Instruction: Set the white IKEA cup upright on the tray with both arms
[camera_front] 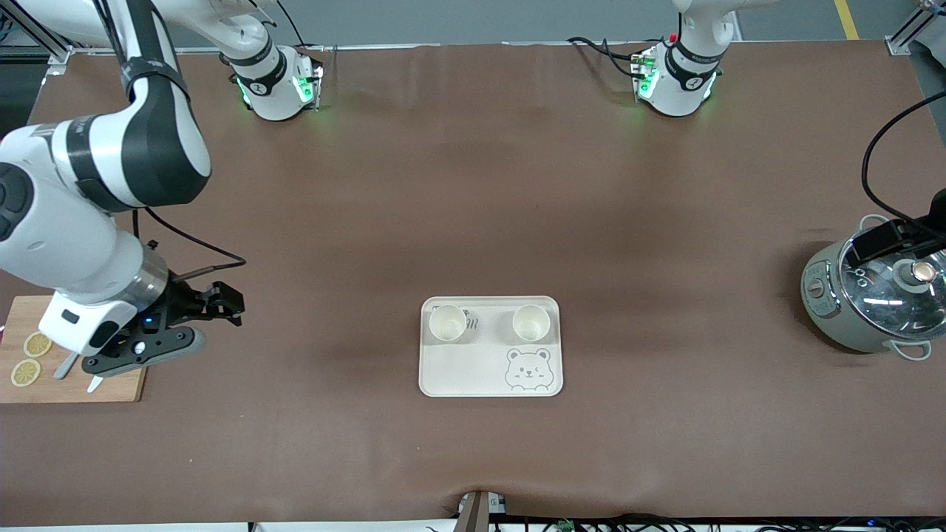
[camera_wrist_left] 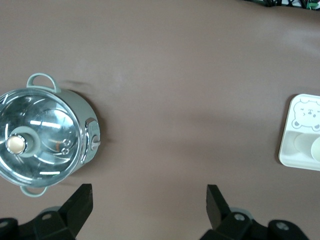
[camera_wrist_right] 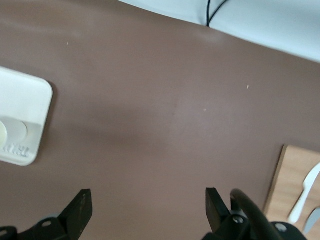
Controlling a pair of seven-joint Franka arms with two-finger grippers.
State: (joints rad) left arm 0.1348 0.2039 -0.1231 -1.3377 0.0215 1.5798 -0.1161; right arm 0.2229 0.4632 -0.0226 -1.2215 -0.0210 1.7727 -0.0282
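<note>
The cream-white tray (camera_front: 473,369) with its grey bear drawing lies in the middle of the table, toward the front camera. Two white cups stand upright on it, one (camera_front: 448,323) toward the right arm's end and one (camera_front: 531,322) toward the left arm's end. My right gripper (camera_wrist_right: 148,196) hovers open and empty over bare table beside the wooden cutting board, well away from the tray (camera_wrist_right: 22,95). My left gripper (camera_wrist_left: 148,192) is also open and empty, over the table beside the pot, far from the tray (camera_wrist_left: 286,150).
A grey-green pot (camera_front: 835,310) with a glass lid stands at the left arm's end, a black cable above it. A wooden cutting board (camera_front: 111,388) with lemon slices (camera_front: 37,344) and white utensils (camera_front: 65,366) lies at the right arm's end.
</note>
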